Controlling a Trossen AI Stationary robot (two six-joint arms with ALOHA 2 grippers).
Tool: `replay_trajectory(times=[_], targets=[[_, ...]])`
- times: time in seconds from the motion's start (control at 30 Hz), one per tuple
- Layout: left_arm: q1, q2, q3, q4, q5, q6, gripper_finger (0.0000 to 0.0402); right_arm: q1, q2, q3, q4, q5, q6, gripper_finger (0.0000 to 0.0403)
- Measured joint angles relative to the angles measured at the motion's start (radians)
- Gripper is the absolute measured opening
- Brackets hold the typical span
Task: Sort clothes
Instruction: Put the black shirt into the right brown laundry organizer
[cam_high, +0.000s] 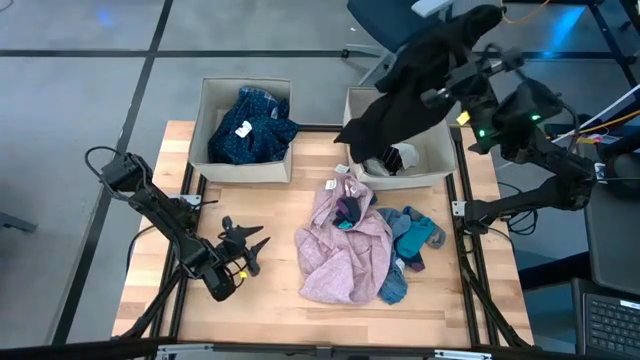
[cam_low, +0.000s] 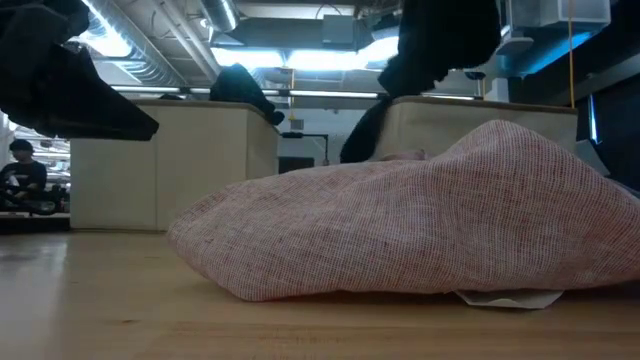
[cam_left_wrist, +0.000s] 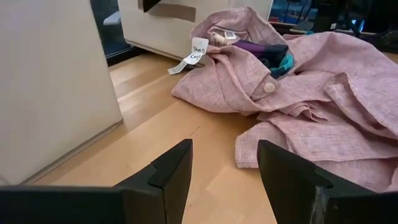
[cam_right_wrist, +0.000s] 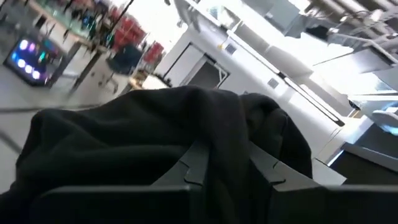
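My right gripper (cam_right_wrist: 233, 171) is raised high over the right beige bin (cam_high: 440, 160), shut on a black garment (cam_high: 400, 100) that drapes down from it. A pink shirt (cam_high: 345, 245) lies crumpled on the table's middle, with a dark purple and teal piece (cam_left_wrist: 277, 53) on it and blue and teal pieces (cam_high: 415, 235) beside it. My left gripper (cam_high: 245, 245) stands open low over the table, left of the pink shirt (cam_left_wrist: 311, 93), with nothing between its fingers. Navy dotted and blue clothes (cam_high: 250, 125) fill the left bin. My right gripper pinches a bunched fold of the black garment (cam_right_wrist: 227, 143) between its two fingers, which point about level, slanting a little upward. The cloth heaps over the fingers and hangs slack below them, lifted clear of the table. Its lower end (cam_low: 360, 130) dangles by the right bin's left wall.
The two beige bins (cam_high: 205, 130) stand side by side at the table's far edge. A white paper tag (cam_left_wrist: 196, 53) lies by the pink shirt's collar. Something white (cam_high: 400, 158) lies in the right bin. Bare wood shows at the table's left and near sides.
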Motion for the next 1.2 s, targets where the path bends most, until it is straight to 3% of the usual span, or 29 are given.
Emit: replay_trajectory(times=[0.17, 0.3, 0.43, 0.5, 0.63, 0.83, 1.0, 1.2], targets=[[0.000, 0.000, 0.000, -0.002, 0.000, 0.000, 0.0172, -0.001, -0.001, 0.000, -0.206, 0.035, 0.163, 0.0056], [0.000, 0.000, 0.000, -0.003, 0.000, 0.008, 0.0172, -0.092, 0.000, 0.000, -0.495, -0.002, 0.416, 0.0056], [0.000, 0.000, 0.000, -0.003, 0.000, 0.014, 0.0172, -0.230, 0.016, -0.001, -0.762, -0.177, 0.726, 0.0056], [0.000, 0.000, 0.000, -0.002, 0.000, 0.013, 0.0172, -0.298, 0.027, -0.036, -0.810, -0.267, 0.813, 0.0056], [0.000, 0.000, 0.000, -0.003, 0.000, 0.013, 0.0172, -0.392, 0.026, -0.173, -0.774, -0.423, 0.911, 0.0056], [0.000, 0.000, 0.000, -0.002, 0.000, 0.013, 0.0172, -0.465, 0.032, -0.445, -0.576, -0.610, 0.998, 0.0056], [0.000, 0.000, 0.000, -0.002, 0.000, 0.007, 0.0172, -0.462, 0.070, -0.607, -0.465, -0.632, 1.037, 0.0056], [0.000, 0.000, 0.000, -0.002, 0.012, 0.001, 0.0172, -0.462, 0.122, -0.657, -0.432, -0.680, 1.065, 0.0056]])
